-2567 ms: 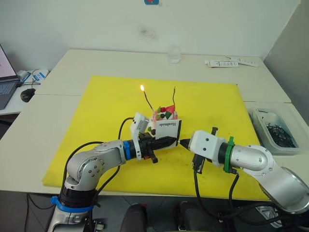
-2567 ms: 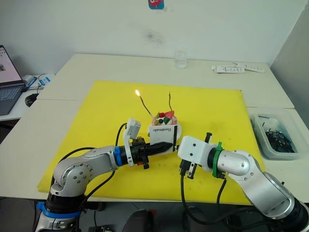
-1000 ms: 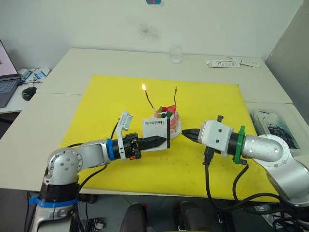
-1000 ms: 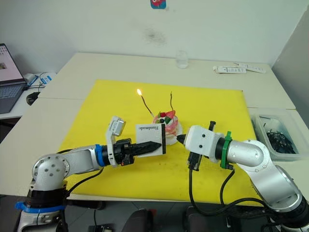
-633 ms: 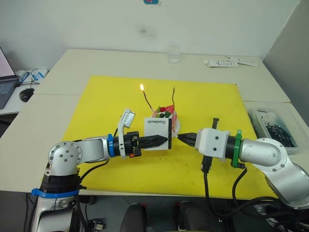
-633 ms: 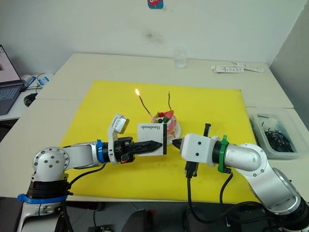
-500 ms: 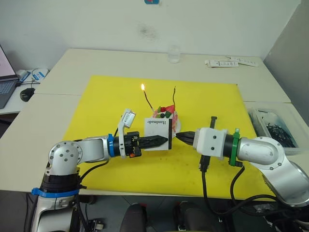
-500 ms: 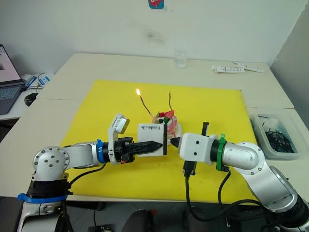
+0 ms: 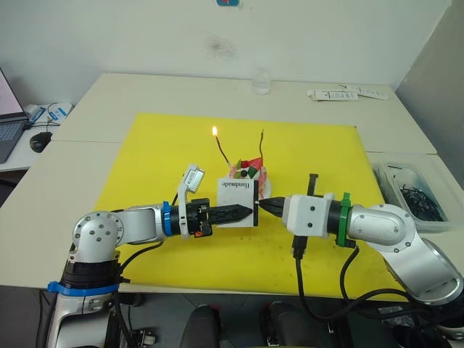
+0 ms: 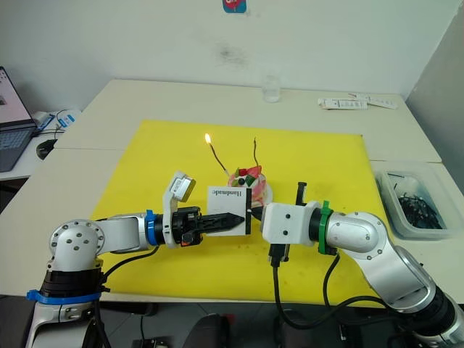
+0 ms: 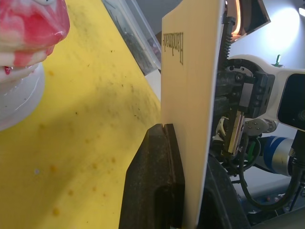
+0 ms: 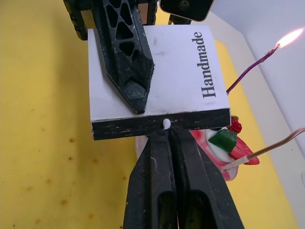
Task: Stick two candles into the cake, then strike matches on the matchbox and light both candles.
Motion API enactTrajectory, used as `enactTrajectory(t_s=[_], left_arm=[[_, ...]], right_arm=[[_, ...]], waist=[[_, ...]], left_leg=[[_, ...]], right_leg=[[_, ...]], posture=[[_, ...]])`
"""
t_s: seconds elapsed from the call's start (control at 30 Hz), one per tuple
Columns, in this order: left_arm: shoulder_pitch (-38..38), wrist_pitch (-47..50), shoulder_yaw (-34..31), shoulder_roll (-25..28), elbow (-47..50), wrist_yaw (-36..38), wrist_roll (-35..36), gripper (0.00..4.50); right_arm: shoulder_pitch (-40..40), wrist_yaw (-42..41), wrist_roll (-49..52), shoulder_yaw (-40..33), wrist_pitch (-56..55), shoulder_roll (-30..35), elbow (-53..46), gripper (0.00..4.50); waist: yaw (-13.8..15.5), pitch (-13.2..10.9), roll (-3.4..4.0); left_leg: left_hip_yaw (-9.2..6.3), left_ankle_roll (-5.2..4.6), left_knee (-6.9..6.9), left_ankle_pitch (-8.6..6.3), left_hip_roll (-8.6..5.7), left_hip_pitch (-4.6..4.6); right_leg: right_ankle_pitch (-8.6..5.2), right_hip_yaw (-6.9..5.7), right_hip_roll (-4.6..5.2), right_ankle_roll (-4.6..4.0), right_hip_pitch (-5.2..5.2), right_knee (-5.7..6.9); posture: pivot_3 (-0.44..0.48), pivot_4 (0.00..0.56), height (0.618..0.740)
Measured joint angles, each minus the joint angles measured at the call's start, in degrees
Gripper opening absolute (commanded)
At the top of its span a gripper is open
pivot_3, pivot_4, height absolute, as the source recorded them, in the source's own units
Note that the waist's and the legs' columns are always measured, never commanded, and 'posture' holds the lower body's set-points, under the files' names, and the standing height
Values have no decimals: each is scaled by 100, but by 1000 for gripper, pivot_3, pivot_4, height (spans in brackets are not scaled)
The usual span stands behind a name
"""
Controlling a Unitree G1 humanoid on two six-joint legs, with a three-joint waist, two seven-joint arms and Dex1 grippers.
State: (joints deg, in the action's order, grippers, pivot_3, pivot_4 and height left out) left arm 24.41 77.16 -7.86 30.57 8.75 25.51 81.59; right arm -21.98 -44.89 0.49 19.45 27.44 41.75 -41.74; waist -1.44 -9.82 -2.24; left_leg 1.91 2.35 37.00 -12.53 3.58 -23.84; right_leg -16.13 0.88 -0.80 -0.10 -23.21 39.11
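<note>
Right wrist view puts you at the second strike: your right claw (image 12: 167, 138), clamped on a match (image 12: 166, 123), has its head touching the strip of the box (image 12: 157, 78) pinched in your left claw (image 9: 246, 212), just before the cake (image 9: 249, 174). Next, drag the head firmly along the strip, then carry the flame to the unlit candle (image 9: 260, 147); since a second ago, your right claw has closed the gap to the box.

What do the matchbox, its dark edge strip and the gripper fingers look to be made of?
Matchbox: likely matte white card, judging by its flat, unglossy face with printed black lettering. Its striking strip: a rough black coating, scuffed with pale marks. The left gripper and right gripper fingers look like hard black plastic, dull and slightly grainy, the left one with moulded triangular cut-outs.
</note>
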Motion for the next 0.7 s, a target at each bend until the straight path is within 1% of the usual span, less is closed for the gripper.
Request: enactTrajectory(t_s=[0.23,0.33,0.37,0.43,0.47,0.53,0.6,0.7], left_arm=[[2,-5,122,-73,0,15,-74,0],[113,-12,349,-65,0,176,-378,0],[270,-186,357,-54,-22,314,-566,0],[727,-568,202,18,-27,596,-746,0],[914,-734,59,180,-28,726,-838,0],[1078,-903,-205,388,-28,841,-914,0],[1038,-898,-305,418,26,891,-874,0],[623,-808,-297,433,328,892,-784,0]], right_arm=[[1,-292,-196,108,-415,120,220,36],[106,-638,-269,153,-925,455,306,36],[249,-966,-228,256,-1179,703,257,36],[718,-1454,-61,550,-1433,974,156,36],[924,-1649,86,584,-1540,1109,79,36],[1040,-1836,233,451,-1628,1330,-50,36],[1027,-1852,319,244,-1628,1313,-117,36],[972,-1715,364,125,-1456,1079,-115,36]], waist=[[0,0,0],[3,0,0],[21,-2,-3],[89,-7,-14],[101,-11,-4],[58,-6,13],[15,-6,10],[1,-6,9]], left_leg=[[0,0,0,0,-1,0],[0,0,0,0,-5,0],[-3,0,0,0,-5,-2],[-7,0,0,0,0,-7],[-3,0,-1,0,-1,-4],[11,0,-2,0,-3,7],[7,0,0,0,-1,7],[0,1,-1,0,3,6]], right_leg=[[0,0,0,0,0,0],[0,-2,-2,0,0,-2],[0,-6,-4,0,1,-3],[-2,-20,-8,-3,1,-5],[-3,-5,-8,-4,-1,-4],[-2,14,-5,-3,2,-4],[-2,6,-3,-3,4,-3],[-2,0,-2,-3,4,1]], posture=[[0,150,740],[0,150,740],[0,150,740],[0,150,740],[0,150,740],[0,150,740],[0,150,740],[0,150,740]])
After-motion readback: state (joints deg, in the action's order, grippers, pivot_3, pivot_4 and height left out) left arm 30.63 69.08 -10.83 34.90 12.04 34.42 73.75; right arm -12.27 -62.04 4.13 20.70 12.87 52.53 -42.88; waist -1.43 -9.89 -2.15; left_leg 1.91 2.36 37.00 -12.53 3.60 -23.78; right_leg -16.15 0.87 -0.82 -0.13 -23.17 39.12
